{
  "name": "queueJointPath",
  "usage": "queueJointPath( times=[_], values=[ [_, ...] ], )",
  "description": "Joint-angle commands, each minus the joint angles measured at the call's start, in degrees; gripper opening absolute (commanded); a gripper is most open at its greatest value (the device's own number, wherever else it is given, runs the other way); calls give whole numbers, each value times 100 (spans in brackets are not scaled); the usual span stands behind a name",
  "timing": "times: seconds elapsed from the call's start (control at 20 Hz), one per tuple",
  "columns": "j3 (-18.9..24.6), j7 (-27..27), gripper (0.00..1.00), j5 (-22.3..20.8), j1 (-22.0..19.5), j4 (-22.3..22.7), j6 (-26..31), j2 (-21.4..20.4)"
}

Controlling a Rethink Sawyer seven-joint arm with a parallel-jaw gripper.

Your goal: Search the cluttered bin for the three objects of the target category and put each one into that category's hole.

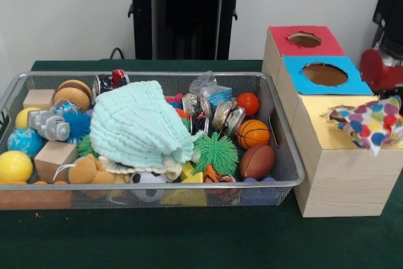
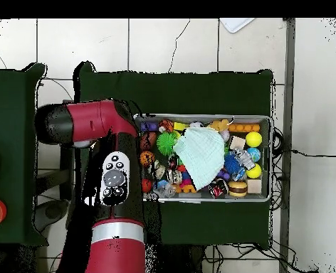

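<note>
Above the yellow box [image 1: 324, 114], at the right of the front view, a spotted white cloth [image 1: 371, 123] hangs bunched over the hole [image 1: 338, 114], covering most of it and hanging a little past the box's right side. Only a ragged bit of the hole's edge shows at the cloth's left. Behind the yellow box stand a blue-topped box [image 1: 296, 67] and a red-topped box [image 1: 280, 37], each with its round hole open.

Left of the boxes sits the wire bin [image 1: 286, 155] on the green table [image 1: 189, 244], heaped with toys. A mint cloth [image 1: 135, 124] is draped across its middle, with a cream cloth [image 1: 138, 167] peeking from beneath it. A spiky green ball [image 1: 216, 152], a small basketball [image 1: 253, 133] and a brown football [image 1: 257, 161] lie toward the boxes; a yellow ball [image 1: 14, 165] and a wooden block [image 1: 53, 155] are at the far end.

From overhead, the red arm [image 2: 110, 185] stretches over the boxes and hides them. I cannot tell whether the jaws are released or clenched.
</note>
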Motion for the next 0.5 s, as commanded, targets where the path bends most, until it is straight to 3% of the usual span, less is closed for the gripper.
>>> queueJointPath(
  times=[0.05, 0.3, 0.5],
  values=[
    [-10, 1202, 0, -102, -102, 410, -302, 576],
    [-129, 1255, 0, -77, -55, 425, -69, 625],
    [-221, 935, 0, -189, -114, 640, 408, 345]
  ],
)
